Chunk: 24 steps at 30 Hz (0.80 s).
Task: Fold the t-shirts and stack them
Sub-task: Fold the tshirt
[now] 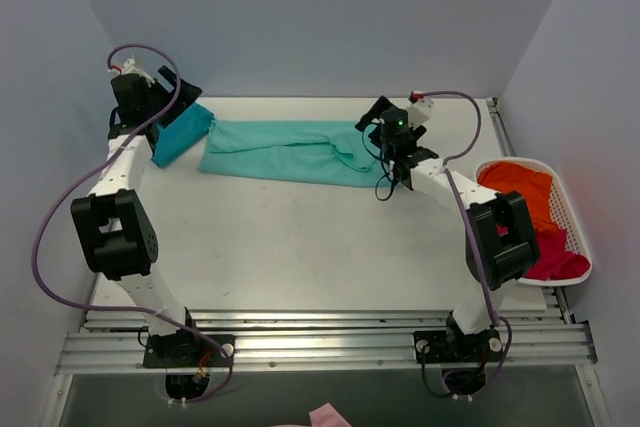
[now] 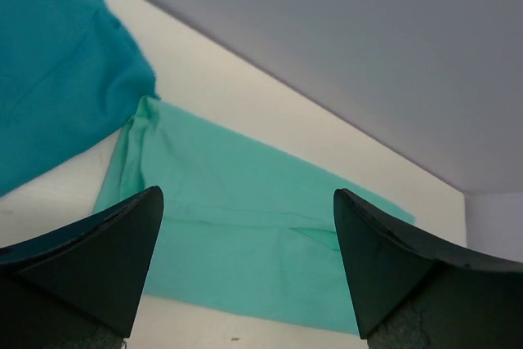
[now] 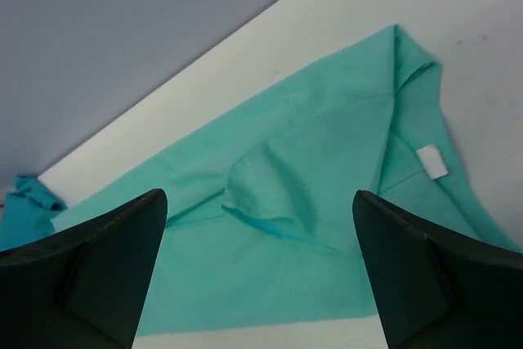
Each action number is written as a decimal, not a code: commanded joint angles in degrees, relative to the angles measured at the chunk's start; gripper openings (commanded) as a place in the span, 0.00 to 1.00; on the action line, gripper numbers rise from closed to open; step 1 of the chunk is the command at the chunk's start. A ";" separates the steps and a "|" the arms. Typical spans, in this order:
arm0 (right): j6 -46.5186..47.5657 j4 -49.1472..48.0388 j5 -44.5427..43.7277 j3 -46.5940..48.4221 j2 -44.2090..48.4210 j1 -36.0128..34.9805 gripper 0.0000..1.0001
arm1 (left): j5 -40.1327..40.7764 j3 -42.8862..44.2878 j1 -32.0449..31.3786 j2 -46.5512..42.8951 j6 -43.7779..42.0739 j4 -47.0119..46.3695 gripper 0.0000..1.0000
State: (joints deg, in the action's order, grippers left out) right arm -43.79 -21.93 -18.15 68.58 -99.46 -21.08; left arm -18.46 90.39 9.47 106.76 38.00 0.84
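1. White table [image 1: 300,247], boxed in by plain grey-blue walls [image 1: 320,17], with a metal rail along the near edge where both arms are bolted.
2. At the right edge sits a white basket [image 1: 581,237], holding an orange shirt [image 1: 520,187] and a magenta shirt [image 1: 555,259].
3. The mint-green t-shirt [image 1: 290,152] lies flat at the far side of the table, folded into a long band. Its long axis runs left to right, neck end toward the right.
4. Up close it's smooth with a few soft creases, one sleeve flap is turned over the body, and the small white neck label [image 3: 433,161] shows.
5. The teal t-shirt [image 1: 180,135] is a folded bundle in the far left corner, its edge meeting the mint one's left end.
6. Left gripper [image 2: 245,202] is spread wide over that left end, nothing in it.
7. Right gripper [image 3: 260,202] is released too, jaws apart above the neck end.
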 commanded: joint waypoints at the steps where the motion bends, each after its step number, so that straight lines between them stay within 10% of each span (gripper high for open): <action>1: -1.12 1.98 -2.06 1.63 -2.74 -5.36 0.93 | 8.08 -5.57 0.11 -1.02 -3.54 7.67 0.94; 9: -2.09 3.56 -3.56 2.79 -4.69 -10.38 0.92 | 13.70 -19.27 -2.26 -5.77 -2.32 11.63 0.98; 24: -3.06 4.45 -5.93 -4.50 -1.62 -10.38 0.92 | 21.09 -19.82 -5.52 -0.95 -0.65 11.72 0.93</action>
State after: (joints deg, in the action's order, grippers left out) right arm -46.04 -17.74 -20.73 65.63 -105.25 -31.55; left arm -0.82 68.36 4.21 104.60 36.91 13.50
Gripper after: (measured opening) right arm 0.918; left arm 0.934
